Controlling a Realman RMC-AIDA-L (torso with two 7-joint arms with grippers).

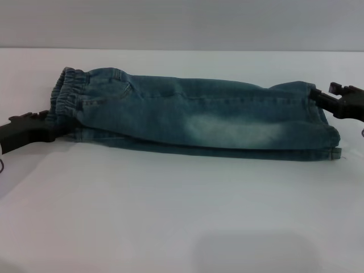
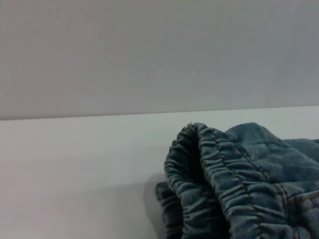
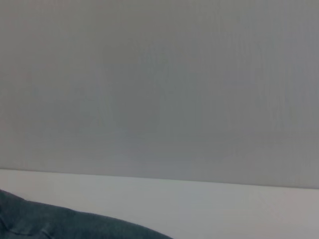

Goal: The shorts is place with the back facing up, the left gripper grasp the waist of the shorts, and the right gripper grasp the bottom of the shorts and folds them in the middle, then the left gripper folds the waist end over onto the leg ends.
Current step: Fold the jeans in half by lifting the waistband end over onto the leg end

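Note:
The blue denim shorts (image 1: 193,114) lie on the white table, folded lengthwise into a long band. The elastic waist (image 1: 68,96) is at the left and the leg ends (image 1: 324,128) at the right. My left gripper (image 1: 52,124) is at the waist end, its dark fingers open at the lower waistband edge. The bunched waistband (image 2: 224,179) fills the near corner of the left wrist view. My right gripper (image 1: 314,94) is at the leg end and is part open at the upper hem corner, which rises slightly toward it. A strip of denim (image 3: 50,224) shows in the right wrist view.
The white table (image 1: 170,216) stretches wide in front of the shorts. A grey wall (image 1: 182,23) stands behind the table's far edge. Nothing else lies on the surface.

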